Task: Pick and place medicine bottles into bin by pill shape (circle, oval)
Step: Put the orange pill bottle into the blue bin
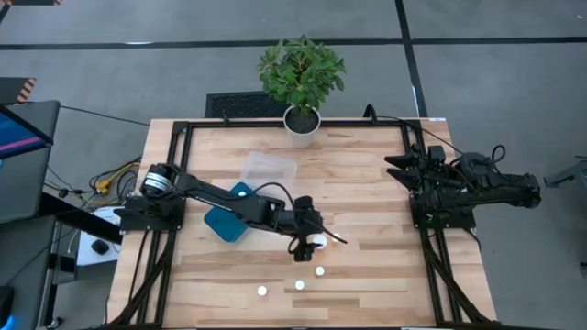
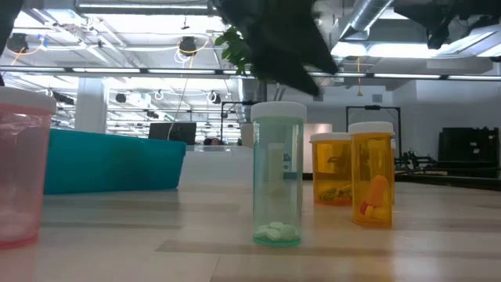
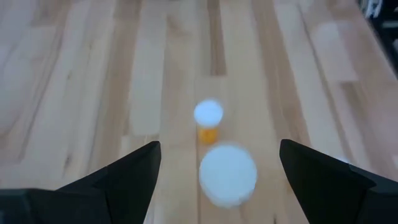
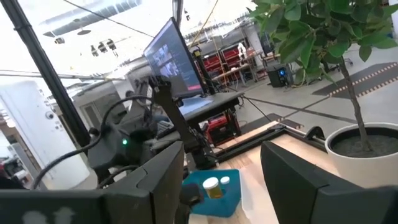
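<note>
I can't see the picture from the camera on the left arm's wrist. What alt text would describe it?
The left gripper, fingers spread wide, hovers over a white-capped bottle on the wooden table. Just beyond it stands a smaller white-capped orange bottle.

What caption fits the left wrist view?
Open left gripper hovering above two white-capped medicine bottles on the wooden table.

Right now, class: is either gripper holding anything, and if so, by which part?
Nothing is held. The left gripper hangs open above a white-capped bottle; the right gripper waits open at the table's right edge.
</note>
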### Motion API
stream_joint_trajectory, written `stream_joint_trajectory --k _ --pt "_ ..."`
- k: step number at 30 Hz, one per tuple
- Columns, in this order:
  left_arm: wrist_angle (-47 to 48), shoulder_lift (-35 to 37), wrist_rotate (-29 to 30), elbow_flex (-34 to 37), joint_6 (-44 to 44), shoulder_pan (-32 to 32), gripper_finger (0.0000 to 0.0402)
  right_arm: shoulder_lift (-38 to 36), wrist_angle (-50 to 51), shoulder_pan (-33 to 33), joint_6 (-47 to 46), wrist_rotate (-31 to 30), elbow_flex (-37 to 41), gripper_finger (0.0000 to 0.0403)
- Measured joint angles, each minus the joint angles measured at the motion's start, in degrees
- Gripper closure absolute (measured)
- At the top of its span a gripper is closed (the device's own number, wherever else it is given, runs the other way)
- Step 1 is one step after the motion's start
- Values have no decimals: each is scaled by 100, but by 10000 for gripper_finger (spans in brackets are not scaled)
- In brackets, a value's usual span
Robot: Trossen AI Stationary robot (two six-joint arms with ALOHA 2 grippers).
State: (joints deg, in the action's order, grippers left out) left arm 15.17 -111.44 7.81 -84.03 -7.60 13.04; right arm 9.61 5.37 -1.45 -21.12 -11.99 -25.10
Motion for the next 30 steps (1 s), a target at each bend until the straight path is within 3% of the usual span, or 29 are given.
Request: stream_joint_trajectory --k 8,30 --pt "-345 -188 -454 -9 5 -159 79 4 29 -2 0 0 0 179" --pt "-423 -214 -441 -13 457 -28 58 4 22 -2 -93 4 0 179"
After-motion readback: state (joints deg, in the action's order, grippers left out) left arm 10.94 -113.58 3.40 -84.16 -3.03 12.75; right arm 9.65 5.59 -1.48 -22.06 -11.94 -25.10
